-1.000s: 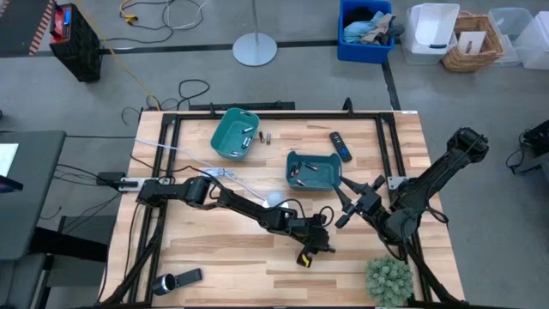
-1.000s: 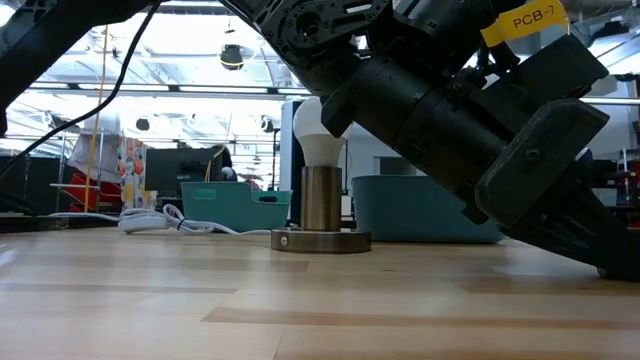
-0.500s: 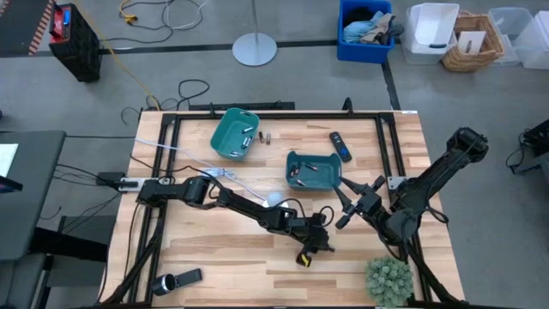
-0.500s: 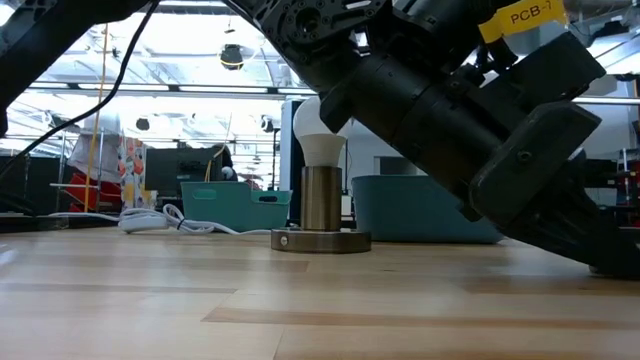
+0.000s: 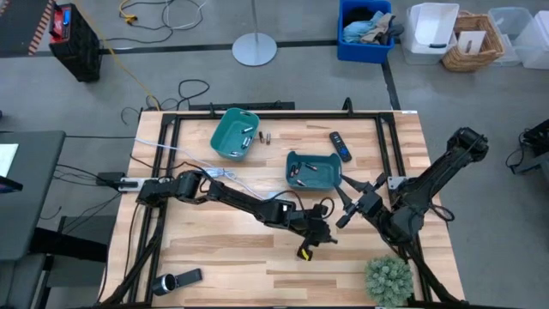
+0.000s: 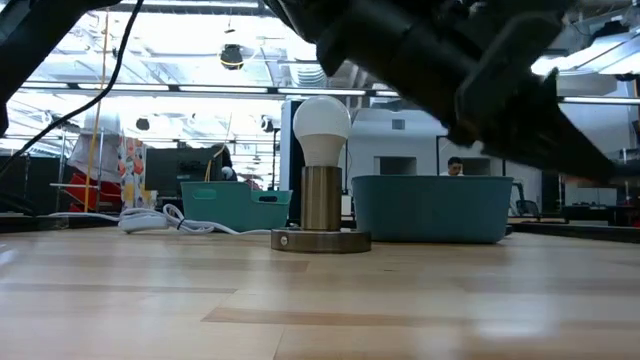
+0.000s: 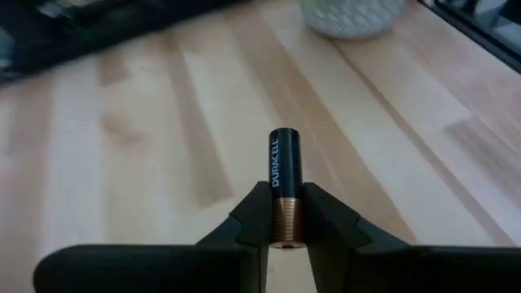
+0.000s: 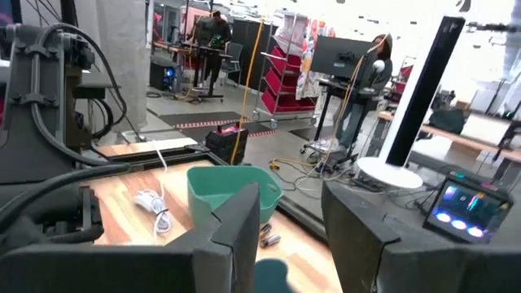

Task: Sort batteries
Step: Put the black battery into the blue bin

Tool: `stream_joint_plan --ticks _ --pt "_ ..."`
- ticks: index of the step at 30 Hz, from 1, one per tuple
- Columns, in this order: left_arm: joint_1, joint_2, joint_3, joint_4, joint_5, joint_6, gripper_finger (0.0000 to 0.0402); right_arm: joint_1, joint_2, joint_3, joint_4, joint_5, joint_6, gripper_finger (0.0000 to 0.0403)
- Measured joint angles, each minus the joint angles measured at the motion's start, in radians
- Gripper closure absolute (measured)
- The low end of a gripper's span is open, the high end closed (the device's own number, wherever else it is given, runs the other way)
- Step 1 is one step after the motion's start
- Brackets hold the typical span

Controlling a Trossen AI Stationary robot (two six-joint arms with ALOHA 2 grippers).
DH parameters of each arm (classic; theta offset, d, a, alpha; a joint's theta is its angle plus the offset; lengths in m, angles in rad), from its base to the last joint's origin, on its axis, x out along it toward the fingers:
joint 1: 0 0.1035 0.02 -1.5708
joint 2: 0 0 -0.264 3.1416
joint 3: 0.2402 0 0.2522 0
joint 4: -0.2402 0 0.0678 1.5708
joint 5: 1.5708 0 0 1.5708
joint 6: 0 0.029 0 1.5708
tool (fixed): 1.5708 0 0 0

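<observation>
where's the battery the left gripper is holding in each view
High view: too small to make out; the left gripper sits right of centre on the table.
Low view: not visible; only the blurred arm crosses the top.
Left wrist view: battery at centre, clamped between the fingers.
Right wrist view: not in it.
Shared landmark: the teal bin.

My left gripper (image 7: 281, 236) has matt black plastic fingers (image 7: 326, 224), closed on a battery (image 7: 285, 191) with a smooth, slightly glossy black jacket and a ribbed copper-coloured metallic end. The table (image 5: 223, 257) is pale planked wood with a smooth, satin finish, and the two bins (image 5: 234, 135) (image 5: 313, 170) on it look like smooth teal plastic. The lamp stand (image 6: 321, 212) appears as brushed metal carrying a matt white bulb (image 6: 321, 128), and the pot (image 7: 352, 16) near the battery is a white, textured surface.
</observation>
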Motion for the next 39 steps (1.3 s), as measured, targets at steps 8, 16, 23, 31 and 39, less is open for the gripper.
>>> stream_joint_plan --ticks 8,16,23,31,39 --pt "0.042 -0.03 0.002 -0.022 0.001 -0.019 0.0354 -0.027 0.0 0.122 -0.003 0.0 -0.23 0.0253" --pt "0.107 -0.086 0.002 -0.023 0.02 -0.019 0.0354 -0.047 0.0 0.198 -0.002 -0.031 -0.371 0.0253" --pt "0.186 -0.157 0.003 -0.073 0.021 0.001 0.0354 -0.073 0.0 0.204 -0.003 -0.044 -0.398 0.0253" --pt "0.303 -0.197 0.003 -0.178 0.052 0.002 0.0354 -0.112 0.0 0.204 -0.003 -0.063 -0.414 0.0253" --pt "0.355 -0.195 0.003 -0.23 0.069 0.001 0.0354 -0.15 -0.006 0.204 -0.002 -0.085 -0.443 0.0253"
